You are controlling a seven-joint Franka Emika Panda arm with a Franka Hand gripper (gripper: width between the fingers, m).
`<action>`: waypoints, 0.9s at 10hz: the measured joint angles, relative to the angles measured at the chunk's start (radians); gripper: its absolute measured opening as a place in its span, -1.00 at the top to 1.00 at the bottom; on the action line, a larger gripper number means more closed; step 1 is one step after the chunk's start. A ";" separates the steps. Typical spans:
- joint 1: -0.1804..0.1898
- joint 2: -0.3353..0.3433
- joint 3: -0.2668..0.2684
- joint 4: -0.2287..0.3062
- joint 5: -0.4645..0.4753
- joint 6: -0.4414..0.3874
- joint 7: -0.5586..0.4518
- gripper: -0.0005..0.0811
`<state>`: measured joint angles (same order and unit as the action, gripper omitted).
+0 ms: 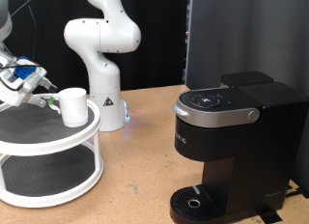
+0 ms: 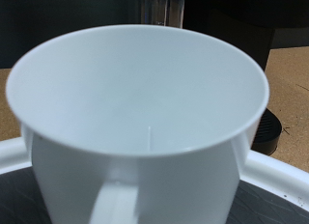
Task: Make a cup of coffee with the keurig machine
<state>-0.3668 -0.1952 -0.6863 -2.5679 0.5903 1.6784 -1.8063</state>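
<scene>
The cup [image 1: 72,104] is a plain white mug standing upright on the top tier of a round white stand [image 1: 39,139], at the exterior view's left. My gripper [image 1: 41,97] hovers just to the left of the cup, at about its height and very close to it. In the wrist view the cup [image 2: 145,108] fills the picture, empty, with its handle [image 2: 114,200] facing the camera; no fingers show there. The keurig machine [image 1: 237,137] stands black and boxy at the right, its lid down. Its round drip base [image 1: 198,201] has nothing on it.
The white arm's base [image 1: 104,94] stands behind the stand, near the middle of the wooden table [image 1: 140,176]. The stand has a dark lower tier [image 1: 43,176]. A black panel [image 1: 246,36] rises behind the machine. The stand's rim [image 2: 282,182] and the machine [image 2: 241,31] show beyond the cup.
</scene>
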 joint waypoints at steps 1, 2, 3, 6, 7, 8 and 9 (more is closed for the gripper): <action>0.000 0.010 0.000 -0.005 0.010 0.000 -0.016 -0.98; 0.000 0.017 0.000 -0.009 0.015 0.001 -0.030 -0.98; 0.000 0.020 0.000 -0.015 0.018 0.003 -0.037 -0.98; 0.000 0.020 0.000 -0.029 0.028 0.013 -0.040 -0.98; 0.000 0.020 0.000 -0.032 0.034 0.014 -0.040 -0.98; 0.000 0.020 0.001 -0.035 0.045 0.014 -0.040 -0.98; 0.000 0.020 0.001 -0.036 0.051 0.013 -0.040 -0.98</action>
<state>-0.3668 -0.1749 -0.6850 -2.6041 0.6418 1.6916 -1.8467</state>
